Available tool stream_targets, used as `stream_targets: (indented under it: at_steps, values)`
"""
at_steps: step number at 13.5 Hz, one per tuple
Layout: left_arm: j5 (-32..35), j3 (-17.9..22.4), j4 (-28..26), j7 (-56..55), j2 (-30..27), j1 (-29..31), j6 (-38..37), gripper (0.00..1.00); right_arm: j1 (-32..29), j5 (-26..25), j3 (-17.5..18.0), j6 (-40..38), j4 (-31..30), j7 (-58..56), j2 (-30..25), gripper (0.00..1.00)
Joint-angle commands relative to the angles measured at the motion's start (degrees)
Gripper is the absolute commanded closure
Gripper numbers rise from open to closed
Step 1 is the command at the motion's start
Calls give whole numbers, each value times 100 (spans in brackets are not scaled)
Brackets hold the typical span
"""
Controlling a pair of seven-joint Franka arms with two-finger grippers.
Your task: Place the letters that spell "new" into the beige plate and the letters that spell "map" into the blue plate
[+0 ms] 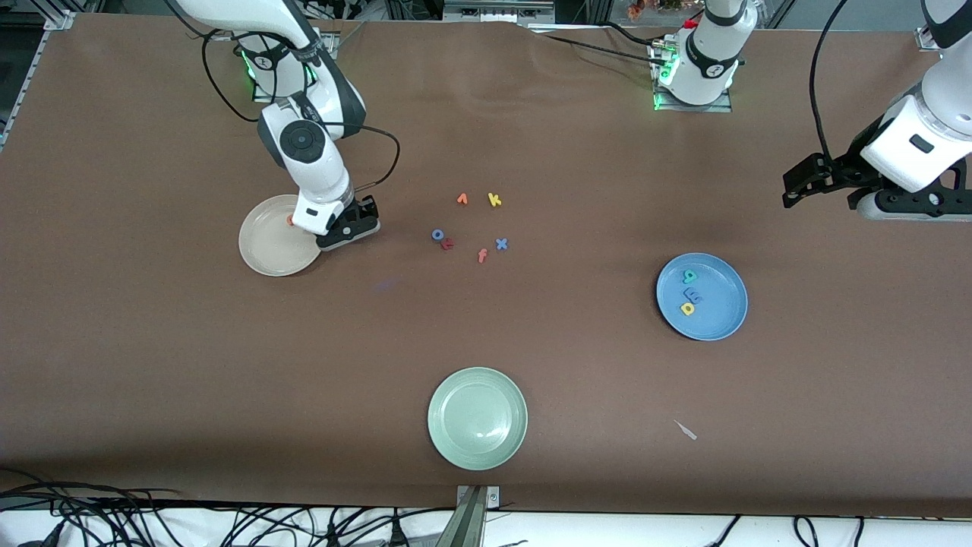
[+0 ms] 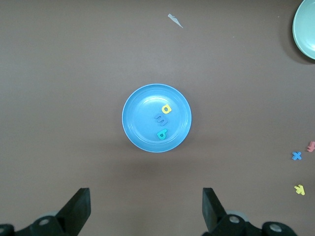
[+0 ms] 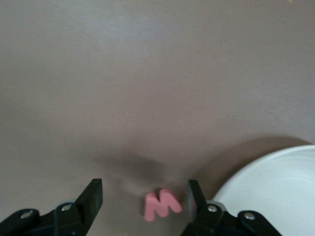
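The beige plate (image 1: 266, 251) lies toward the right arm's end, with an orange letter (image 1: 290, 220) on it by the arm. My right gripper (image 1: 349, 228) is low at that plate's rim and open. A pink w (image 3: 162, 204) shows between its fingers, close to one of them, over bare table just beside the beige plate (image 3: 275, 187). The blue plate (image 1: 702, 296) holds a teal letter (image 1: 689, 276), a blue m (image 1: 692, 294) and a yellow letter (image 1: 688, 308). My left gripper (image 1: 805, 186) waits open, high, looking down on the blue plate (image 2: 157, 118). No green n shows.
Loose letters lie mid-table: orange v (image 1: 462, 199), yellow k (image 1: 494, 200), blue o (image 1: 437, 235), a dark red letter (image 1: 447, 244), pink f (image 1: 482, 256), blue x (image 1: 501, 244). A pale green plate (image 1: 477, 418) is nearest the front camera. A small white scrap (image 1: 686, 430) lies beside it.
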Motion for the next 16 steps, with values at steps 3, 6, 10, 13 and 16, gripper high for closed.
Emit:
stream_targets:
  at_steps: [3, 6, 10, 13, 16]
  values:
    - [-55, -55, -12, 86, -63, 73, -25, 0, -52, -78, -63, 330, -217, -30, 15, 22]
    - [-55, -64, 32, 69, -54, 64, -87, 0, -61, -78, -63, 347, -253, -3, 15, 22]
    - [-55, -55, 49, 68, -54, 73, -104, 0, -78, -78, -80, 812, -647, -3, 15, 23]
    - [-55, -64, 58, 60, -54, 55, -104, 0, -78, -78, -116, 866, -736, 6, 15, 23]
    - [-55, -64, 58, 60, -54, 46, -104, 0, -78, -78, -115, 944, -806, 32, 15, 31]
